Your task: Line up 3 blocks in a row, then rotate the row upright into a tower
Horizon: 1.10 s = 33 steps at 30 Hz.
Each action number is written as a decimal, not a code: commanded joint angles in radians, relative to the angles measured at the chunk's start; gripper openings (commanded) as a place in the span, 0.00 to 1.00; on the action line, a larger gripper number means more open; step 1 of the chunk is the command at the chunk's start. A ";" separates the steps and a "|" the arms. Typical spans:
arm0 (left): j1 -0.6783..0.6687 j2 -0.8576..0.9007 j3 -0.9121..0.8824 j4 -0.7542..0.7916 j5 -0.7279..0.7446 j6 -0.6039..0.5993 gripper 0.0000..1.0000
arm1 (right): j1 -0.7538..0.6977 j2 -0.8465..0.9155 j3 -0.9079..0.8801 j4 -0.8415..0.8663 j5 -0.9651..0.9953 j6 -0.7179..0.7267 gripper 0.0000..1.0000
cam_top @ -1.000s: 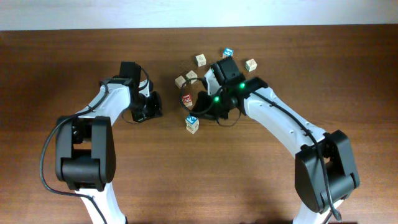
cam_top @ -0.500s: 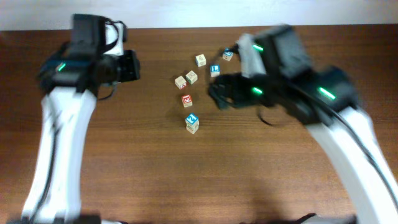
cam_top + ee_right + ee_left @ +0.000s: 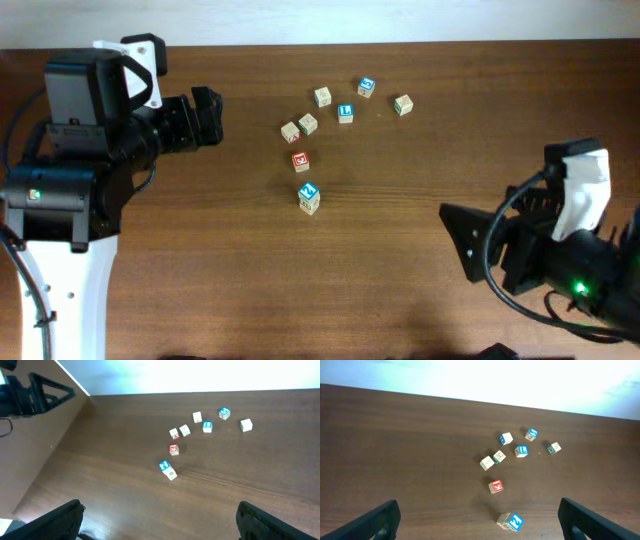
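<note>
- left gripper [image 3: 212,117] is raised over the left rear of the table [image 3: 200,260]. jaws are spread wide with nothing between them.
- in the left wrist view its fingers [image 3: 375,522] sit at the two bottom corners, far apart, with bare wood and the cubes beyond.
- right gripper [image 3: 458,240] is at the right front, well apart from every cube. jaws are likewise wide open and empty, and its fingers [image 3: 270,520] frame the bottom corners of the right wrist view.
- one block [image 3: 309,197] has its blue face with a white "z" or "n" up. it is the frontmost of the group and is stacked on another cube, near the red-faced cube [image 3: 300,160] behind it, not touching.
- blue-faced block [image 3: 366,86] is the rearmost cube, just behind and right of the l cube [image 3: 345,113].
- green-marked block [image 3: 402,104] is at the right end of the group, apart from the others.
- one pale cube [image 3: 322,96] is at the rear left of the cluster.
- a pale pair [image 3: 299,127] lies close together behind the red-faced cube. cannot tell whether the two touch.
- which printed faces the pale cubes show is too small to read.
</note>
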 commanded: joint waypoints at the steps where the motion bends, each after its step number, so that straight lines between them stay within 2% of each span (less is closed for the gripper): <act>1: 0.007 -0.015 0.002 0.000 -0.014 0.013 0.99 | 0.006 0.002 0.003 -0.036 0.023 -0.039 0.98; 4: 0.007 -0.015 0.002 0.000 -0.014 0.013 0.99 | 0.004 0.010 -0.033 -0.051 0.196 -0.052 0.98; 6: 0.007 -0.015 0.002 0.000 -0.014 0.013 0.99 | -0.023 -0.004 -0.114 0.017 0.346 -0.053 0.98; 7: 0.007 -0.015 0.002 0.000 -0.014 0.013 0.99 | -0.067 -0.028 -0.190 0.115 0.381 -0.053 0.98; 10: 0.007 -0.015 0.002 0.000 -0.014 0.013 0.99 | -0.188 -0.142 -0.433 0.420 0.336 -0.061 0.98; 15: 0.007 -0.015 0.002 0.000 -0.014 0.013 0.99 | -0.311 -0.439 -0.907 0.813 0.118 -0.322 0.98; 25: 0.007 -0.015 0.002 0.000 -0.014 0.013 0.99 | -0.388 -0.880 -1.528 1.112 0.118 -0.356 0.98; 29: 0.007 -0.015 0.002 0.000 -0.014 0.013 0.99 | -0.388 -0.991 -1.708 1.234 0.116 -0.355 0.98; 33: 0.007 -0.015 0.002 0.000 -0.014 0.013 0.99 | -0.388 -1.051 -1.804 1.271 0.106 -0.355 0.98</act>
